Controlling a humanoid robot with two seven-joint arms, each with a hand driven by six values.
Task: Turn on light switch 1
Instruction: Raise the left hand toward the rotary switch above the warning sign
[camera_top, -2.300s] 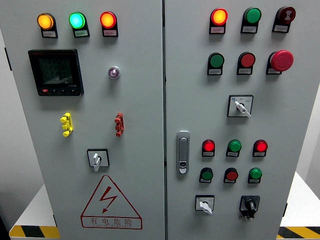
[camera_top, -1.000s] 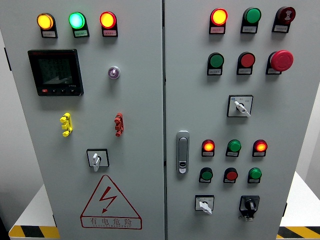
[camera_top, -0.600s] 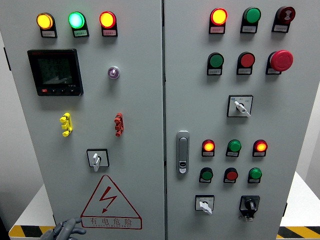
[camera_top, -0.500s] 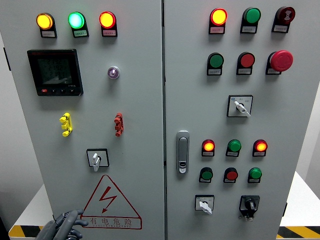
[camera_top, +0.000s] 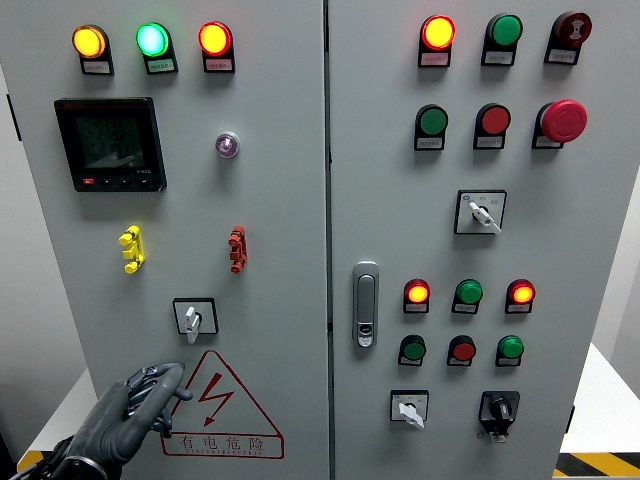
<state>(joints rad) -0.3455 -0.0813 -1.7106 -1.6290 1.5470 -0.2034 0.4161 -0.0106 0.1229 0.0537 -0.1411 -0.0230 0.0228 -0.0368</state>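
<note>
A grey electrical cabinet (camera_top: 280, 200) fills the head view. Its left door carries a yellow toggle switch (camera_top: 132, 249), a red toggle switch (camera_top: 237, 249) and, lower down, a small rotary selector (camera_top: 192, 318). No label shows which one is switch 1. My left hand (camera_top: 152, 392), dark grey, reaches up from the lower left corner with its fingers partly curled and holding nothing. Its fingertips lie beside the red warning triangle (camera_top: 222, 405), below and left of the rotary selector. The right arm does not show.
Three lit lamps (camera_top: 152, 40) and a black meter display (camera_top: 110, 143) sit at the top of the left door. The right door holds a handle (camera_top: 366, 304), lamps, push buttons, a red emergency button (camera_top: 563, 121) and further selectors (camera_top: 480, 212).
My left hand has come into view at the lower left and risen up the left door toward the rotary selector. Two red lamps low on the right door now glow brighter; the panel's switches look unchanged.
</note>
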